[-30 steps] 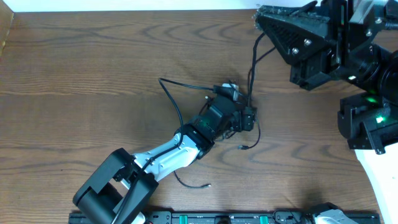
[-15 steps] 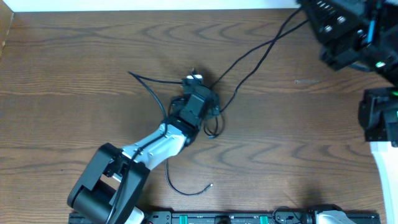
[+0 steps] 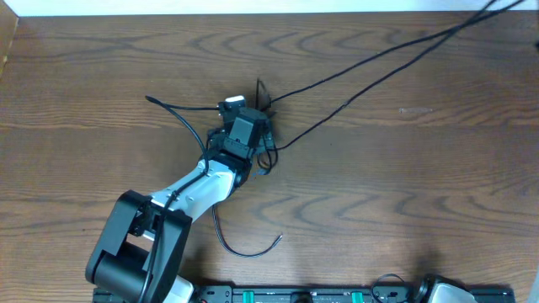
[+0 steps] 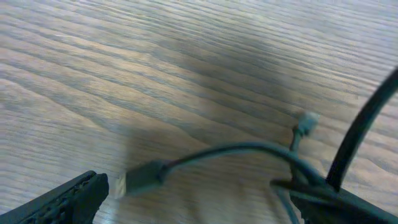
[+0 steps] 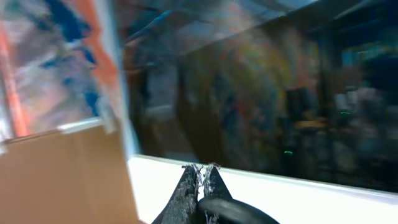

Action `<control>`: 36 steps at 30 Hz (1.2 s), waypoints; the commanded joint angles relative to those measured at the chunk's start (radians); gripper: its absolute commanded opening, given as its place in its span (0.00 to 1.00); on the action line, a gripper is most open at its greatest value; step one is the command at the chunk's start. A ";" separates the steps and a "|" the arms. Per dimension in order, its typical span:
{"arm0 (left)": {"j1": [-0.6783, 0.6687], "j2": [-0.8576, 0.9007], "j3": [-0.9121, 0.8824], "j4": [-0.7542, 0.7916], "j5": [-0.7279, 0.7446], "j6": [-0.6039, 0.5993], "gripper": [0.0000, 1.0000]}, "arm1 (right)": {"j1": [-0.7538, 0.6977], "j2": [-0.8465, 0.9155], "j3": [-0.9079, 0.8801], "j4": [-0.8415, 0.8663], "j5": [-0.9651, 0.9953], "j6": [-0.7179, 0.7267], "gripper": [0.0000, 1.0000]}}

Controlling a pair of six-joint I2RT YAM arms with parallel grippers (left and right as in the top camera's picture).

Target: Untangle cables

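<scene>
The cables sit knotted a little left of the worktop's centre. Two black strands run out of that knot, pulled straight and slanting up to the far right corner, where they leave my overhead view. The left arm's own cable arcs off to the left, and one loose cord lies curved near the front edge, apart from the knot.

On the left wrist view I see a cord with a plug tip hanging above the wood and a second, smaller tip just past it, both blurred. The left end effector sits right over the knot with its fingers spread wide, one at each lower corner of that view, and nothing is pinched between them. The left arm reaches in from the front left.

The right end effector is outside the overhead view. Its own camera shows the fingertips pressed tight together, closed on what looks like a black loop of the cables curling out just under them. Behind it I only get a smeared room and a white ledge.
</scene>
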 commanded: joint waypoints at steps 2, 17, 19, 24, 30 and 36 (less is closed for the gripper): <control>0.070 0.005 0.009 -0.034 -0.035 0.021 0.98 | -0.156 -0.008 0.018 -0.006 0.026 0.010 0.01; 0.275 0.005 0.009 -0.063 -0.034 0.021 0.98 | -0.406 0.033 0.018 -0.042 -0.010 0.009 0.01; 0.301 0.005 0.009 -0.066 -0.034 0.021 0.98 | -0.406 0.045 0.018 -0.042 -0.010 0.006 0.01; 0.370 0.005 0.009 -0.080 -0.034 0.021 0.98 | -0.415 0.073 0.018 -0.056 -0.011 0.007 0.01; 0.414 0.004 0.009 -0.101 0.033 0.021 0.98 | -0.416 0.097 0.018 -0.113 -0.037 0.006 0.01; 0.414 0.002 0.009 -0.063 0.407 0.022 0.98 | -0.364 0.127 0.018 -0.119 -0.168 0.000 0.02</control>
